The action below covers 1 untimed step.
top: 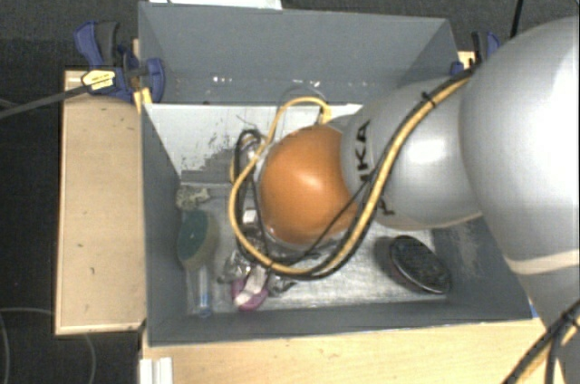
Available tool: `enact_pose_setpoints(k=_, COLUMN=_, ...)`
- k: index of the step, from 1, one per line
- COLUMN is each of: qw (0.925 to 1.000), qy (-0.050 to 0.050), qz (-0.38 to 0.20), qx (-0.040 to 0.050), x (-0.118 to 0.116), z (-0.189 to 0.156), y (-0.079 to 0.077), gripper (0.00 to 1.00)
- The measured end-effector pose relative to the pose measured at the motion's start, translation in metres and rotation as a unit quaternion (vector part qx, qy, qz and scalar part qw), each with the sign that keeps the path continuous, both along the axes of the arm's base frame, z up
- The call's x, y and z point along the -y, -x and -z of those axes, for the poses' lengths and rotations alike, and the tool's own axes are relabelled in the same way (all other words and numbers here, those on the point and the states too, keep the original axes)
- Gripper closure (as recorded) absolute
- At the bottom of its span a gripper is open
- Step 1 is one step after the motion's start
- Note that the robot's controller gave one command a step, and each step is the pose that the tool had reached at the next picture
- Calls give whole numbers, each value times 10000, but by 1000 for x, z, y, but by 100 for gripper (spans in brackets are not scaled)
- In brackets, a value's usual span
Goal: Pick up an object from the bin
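bin point(290, 47): grey sheet metal, matt. Its floor left of the orange cover point(304, 183) is scuffed, with dark specks. The orange cover is smooth and glossy, looks like plastic. arm shell point(507, 129) right of it: silver, smooth, satin sheen. cables point(237, 201) looped round the cover: yellow and black, smooth rubbery jacket. teal lump point(193, 237) left of the cover: matt, soft-looking, maybe foam. dark disc point(419, 264) to its lower right: matt black, finely textured. pink piece point(249, 292) to the cover's lower left: shiny, plastic-looking.

bin point(299, 52) grey | wrist cover point(304, 183) orange | oval thing point(193, 237) teal | disc point(419, 264) black, perhaps speckled
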State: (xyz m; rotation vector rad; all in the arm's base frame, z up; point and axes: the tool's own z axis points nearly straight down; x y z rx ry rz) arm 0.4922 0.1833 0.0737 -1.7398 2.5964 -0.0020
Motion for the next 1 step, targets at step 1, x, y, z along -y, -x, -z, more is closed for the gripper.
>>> enact_pose_setpoints(k=1, qw=9992, qy=30, qz=-405, qx=-20, x=31, z=-172, y=-28, gripper=100)
